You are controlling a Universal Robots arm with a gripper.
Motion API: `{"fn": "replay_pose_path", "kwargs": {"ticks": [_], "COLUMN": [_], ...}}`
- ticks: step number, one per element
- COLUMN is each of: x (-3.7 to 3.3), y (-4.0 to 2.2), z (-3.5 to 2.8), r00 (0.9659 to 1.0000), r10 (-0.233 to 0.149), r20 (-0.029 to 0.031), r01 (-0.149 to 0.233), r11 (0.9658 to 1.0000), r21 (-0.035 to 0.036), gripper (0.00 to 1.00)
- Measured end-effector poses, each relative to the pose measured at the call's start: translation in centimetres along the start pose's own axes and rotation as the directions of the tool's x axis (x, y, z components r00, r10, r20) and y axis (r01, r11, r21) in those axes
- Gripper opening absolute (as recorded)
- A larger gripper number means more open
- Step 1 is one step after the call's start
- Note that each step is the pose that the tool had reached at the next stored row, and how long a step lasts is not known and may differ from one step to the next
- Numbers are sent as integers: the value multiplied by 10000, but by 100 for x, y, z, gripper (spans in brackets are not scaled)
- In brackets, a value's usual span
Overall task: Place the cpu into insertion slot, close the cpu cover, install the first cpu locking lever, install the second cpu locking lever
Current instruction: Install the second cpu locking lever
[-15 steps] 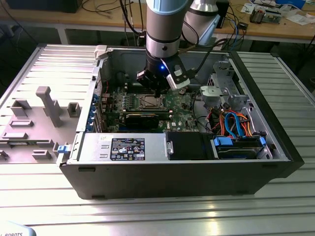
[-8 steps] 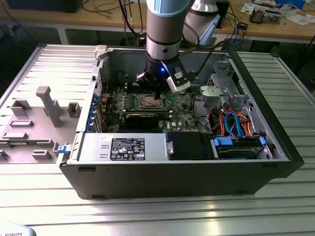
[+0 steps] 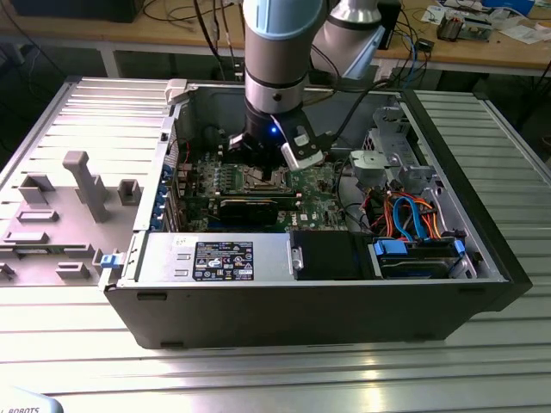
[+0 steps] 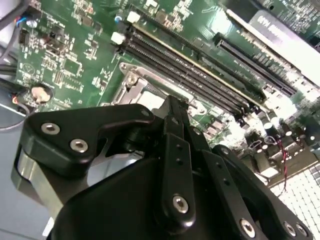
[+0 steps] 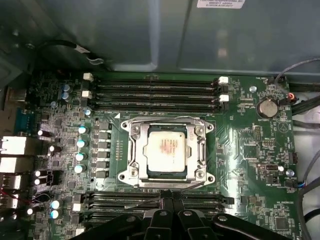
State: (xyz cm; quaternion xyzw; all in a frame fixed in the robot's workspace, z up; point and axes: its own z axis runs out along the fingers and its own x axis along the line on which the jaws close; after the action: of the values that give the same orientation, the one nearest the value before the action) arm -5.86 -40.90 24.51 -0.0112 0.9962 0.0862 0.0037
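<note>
Silvery-grey square cpu (image 5: pixel 166 150) sits in the metal-rimmed insertion slot (image 5: pixel 131 150), with the thin silvery cpu cover (image 5: pixel 202 150) closed over it. Black claw (image 5: pixel 167 196) hovers just beside, fingers clenched together, grasping nothing.

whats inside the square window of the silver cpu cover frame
The square silvery-grey cpu chip sits inside the thin silvery metal cover frame. The socket contacts beneath it are covered by the chip.

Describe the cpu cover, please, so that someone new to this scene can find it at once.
In the first wrist view, find the green motherboard inside the open computer case. Between its two banks of long dark memory slots sits the cpu cover, a square silvery metal frame lying flat around the pale cpu. No neighbour is square with a window.
</note>
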Motion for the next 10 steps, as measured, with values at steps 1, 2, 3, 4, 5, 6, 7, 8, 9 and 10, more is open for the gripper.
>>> {"fn": "replay_pose_path", "kwargs": {"ticks": [1, 2, 3, 4, 5, 6, 7, 8, 9, 10], "x": [31, 70, 137, 157, 170, 181, 193, 212, 228, 244], "y": [-11, -16, -23, -27, -30, -32, -35, -42, -45, -48], "z": [20, 38, 77, 98, 115, 132, 147, 172, 188, 199], "r00": [10000, 10000, 10000, 10000, 10000, 10000, 10000, 10000, 9999, 9999], "r10": [3, 4, 9, 11, 8, 6, 2, -14, -37, -62], "r20": [-24, -38, -60, -67, -71, -76, -83, -97, -109, -120], "r01": [-3, -4, -9, -11, -8, -6, -2, 14, 37, 61], "r11": [10000, 10000, 10000, 10000, 10000, 10000, 10000, 10000, 10000, 10000], "r21": [1, 0, -2, -1, -1, -2, -1, -3, -6, -6], "gripper": [11, 11, 11, 11, 11, 11, 11, 11, 11, 11]}}
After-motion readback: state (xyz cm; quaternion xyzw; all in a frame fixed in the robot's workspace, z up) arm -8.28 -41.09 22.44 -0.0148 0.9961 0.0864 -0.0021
